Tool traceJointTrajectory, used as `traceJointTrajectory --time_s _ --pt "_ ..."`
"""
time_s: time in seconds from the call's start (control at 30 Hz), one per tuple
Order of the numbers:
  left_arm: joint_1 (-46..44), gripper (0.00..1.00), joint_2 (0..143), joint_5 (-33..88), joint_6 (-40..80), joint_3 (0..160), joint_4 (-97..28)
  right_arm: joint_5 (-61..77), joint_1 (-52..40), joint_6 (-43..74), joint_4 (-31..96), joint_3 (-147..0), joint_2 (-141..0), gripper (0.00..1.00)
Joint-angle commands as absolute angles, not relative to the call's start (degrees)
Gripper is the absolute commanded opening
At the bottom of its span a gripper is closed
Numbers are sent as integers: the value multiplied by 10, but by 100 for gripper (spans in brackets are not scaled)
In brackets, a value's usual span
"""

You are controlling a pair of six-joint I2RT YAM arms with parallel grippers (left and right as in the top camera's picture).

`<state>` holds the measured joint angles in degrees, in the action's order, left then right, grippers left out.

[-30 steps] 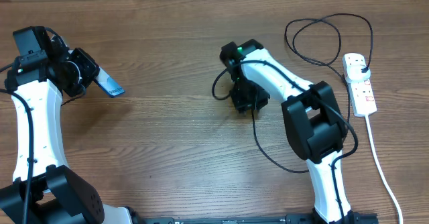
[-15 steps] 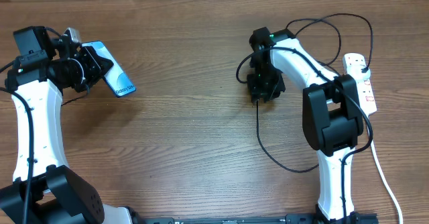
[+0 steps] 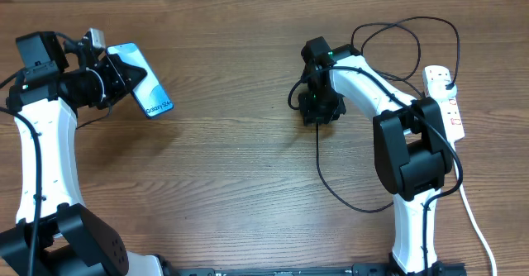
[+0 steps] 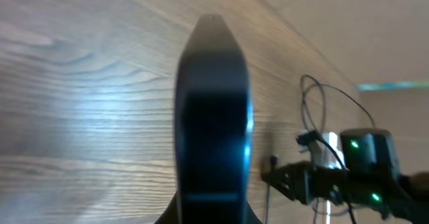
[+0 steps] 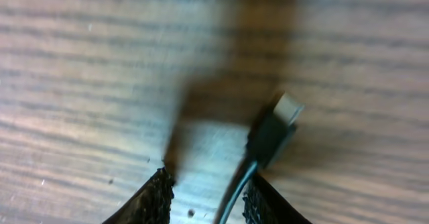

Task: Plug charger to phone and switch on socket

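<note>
Holding phone, closing on charger, socket off to the side

Clamped shut, the left gripper [image 3: 114, 76] has the phone [image 3: 142, 84] sticking out ahead of it, light blue screen up. Dark "Galaxy S24" reads at the end far from the claw. From the left wrist the phone is just a dark blurred edge. The right gripper [image 3: 317, 111] stands narrow, closing on the charger [image 3: 331, 189] — thin black cable between the fingers [image 5: 153, 197], pale plug tip [image 5: 288, 107] poking out just past them over the table [image 3: 231, 185]. The socket [image 3: 447, 111] — white, red marks too small to read — lies well off to that claw's side, with a black plug head in one outlet.
</note>
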<state>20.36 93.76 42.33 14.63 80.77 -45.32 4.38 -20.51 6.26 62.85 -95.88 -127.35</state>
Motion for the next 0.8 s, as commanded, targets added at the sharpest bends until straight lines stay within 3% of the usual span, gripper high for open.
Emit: traceJointTrajectory --time_s 0.0,0.33,0.47,0.67,0.77 --pt "202 4 922 481 122 816 -448 11 -205 63 613 -941 -1283 32" --pt "202 4 922 482 122 816 -449 -18 -205 79 634 -941 -1283 29" --pt "202 4 922 512 116 816 -443 10 -205 79 615 -941 -1283 18" --pt "202 4 922 591 107 816 -432 30 -205 81 606 -941 -1283 13" --pt "203 4 922 640 102 816 -420 32 -205 81 601 -941 -1283 4"
